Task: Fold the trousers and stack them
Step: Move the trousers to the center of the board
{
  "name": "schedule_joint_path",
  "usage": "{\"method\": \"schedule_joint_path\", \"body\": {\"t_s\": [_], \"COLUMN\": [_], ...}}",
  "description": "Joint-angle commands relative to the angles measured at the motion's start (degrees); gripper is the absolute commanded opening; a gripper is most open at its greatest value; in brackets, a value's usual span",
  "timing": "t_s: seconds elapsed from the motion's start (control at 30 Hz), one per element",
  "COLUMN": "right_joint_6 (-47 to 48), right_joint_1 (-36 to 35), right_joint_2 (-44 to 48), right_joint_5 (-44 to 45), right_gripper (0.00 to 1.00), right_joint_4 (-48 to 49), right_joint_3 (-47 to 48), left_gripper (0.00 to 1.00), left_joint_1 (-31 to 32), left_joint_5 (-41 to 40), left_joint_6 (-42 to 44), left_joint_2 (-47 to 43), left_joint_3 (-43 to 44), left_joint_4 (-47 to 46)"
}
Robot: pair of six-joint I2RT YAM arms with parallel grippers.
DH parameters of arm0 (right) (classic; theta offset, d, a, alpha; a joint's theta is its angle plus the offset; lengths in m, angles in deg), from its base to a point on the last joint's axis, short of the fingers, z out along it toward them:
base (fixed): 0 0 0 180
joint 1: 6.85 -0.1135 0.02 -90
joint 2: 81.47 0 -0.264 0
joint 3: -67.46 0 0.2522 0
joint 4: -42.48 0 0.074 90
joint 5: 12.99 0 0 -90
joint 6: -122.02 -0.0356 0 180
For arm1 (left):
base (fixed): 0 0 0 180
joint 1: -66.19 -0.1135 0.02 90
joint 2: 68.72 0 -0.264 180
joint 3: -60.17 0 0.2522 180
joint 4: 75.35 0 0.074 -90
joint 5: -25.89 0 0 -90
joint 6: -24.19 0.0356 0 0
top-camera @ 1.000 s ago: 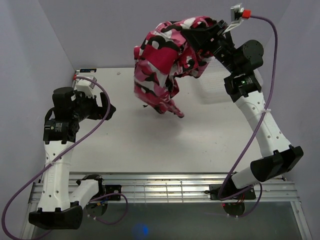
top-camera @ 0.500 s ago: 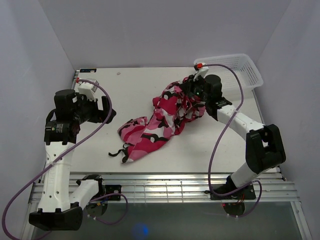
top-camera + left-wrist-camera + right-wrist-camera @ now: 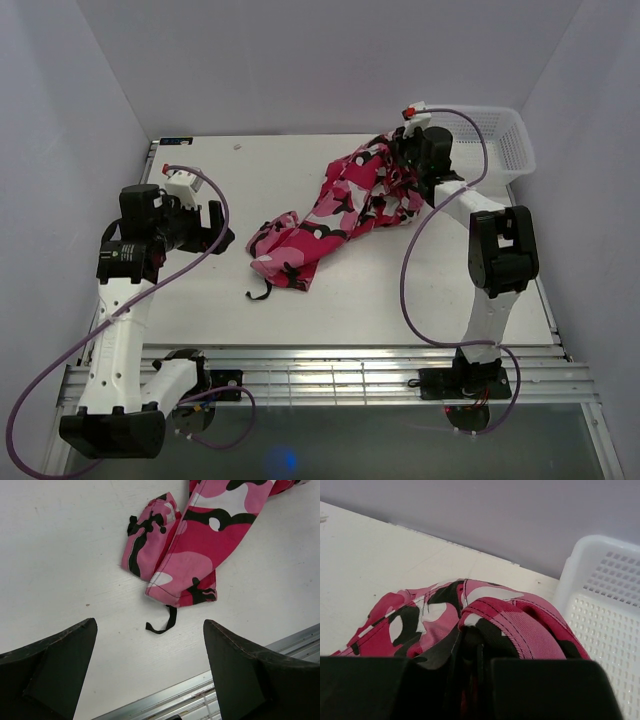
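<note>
The trousers [image 3: 335, 210], in pink, red, white and black camouflage, lie stretched across the table from far right to near left. My right gripper [image 3: 402, 165] is shut on their bunched upper end beside the basket; in the right wrist view the cloth [image 3: 520, 630] fills the closed jaws of the right gripper [image 3: 480, 655]. My left gripper [image 3: 215, 225] hovers open to the left of the leg ends. In the left wrist view the left gripper [image 3: 149, 624] holds nothing, and the leg hems [image 3: 185, 555] with a black tie strap [image 3: 162, 622] lie just ahead of it.
A white mesh basket [image 3: 500, 140] stands at the far right corner, close to the right gripper, and it shows in the right wrist view as the basket [image 3: 600, 605]. The table's metal front rail [image 3: 210, 690] runs just below the left gripper. Walls close in on three sides.
The right arm has brought the trousers down from the air onto the table and drawn them toward the far right, stretching them out. The left arm has barely moved.
</note>
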Motion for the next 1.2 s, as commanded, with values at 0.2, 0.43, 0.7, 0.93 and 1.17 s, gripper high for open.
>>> {"method": "schedule_joint_path", "body": {"t_s": [0.2,0.43,0.7,0.93,1.17], "right_joint_6": [-7.88,-3.85,15.73,33.94,59.22], "right_joint_1": [-2.82,-12.3,-14.51,-5.93,17.12], "right_joint_2": [16.35,32.96,43.69,50.99,43.18], "right_joint_5": [-12.53,-14.49,-23.28,-26.79,-42.16], "right_gripper": [0.08,0.08,0.08,0.08,0.08], "right_joint_4": [-0.36,-8.53,-33.39,-47.81,-68.54], "right_joint_3": [3.88,-3.24,-4.31,-5.71,11.05], "left_gripper": [0.98,0.98,0.98,0.98,0.98], "left_joint_1": [-0.01,-0.01,-0.01,-0.01,-0.01], "left_joint_5": [3.2,7.15,19.28,19.56,17.88], "left_joint_6": [2.18,0.51,0.24,0.51,0.42], "left_joint_2": [0.94,3.57,3.67,2.35,1.03], "left_joint_3": [-0.29,0.58,6.21,5.86,4.19], "left_joint_4": [-1.27,-3.56,-4.44,-4.88,-4.62]}}
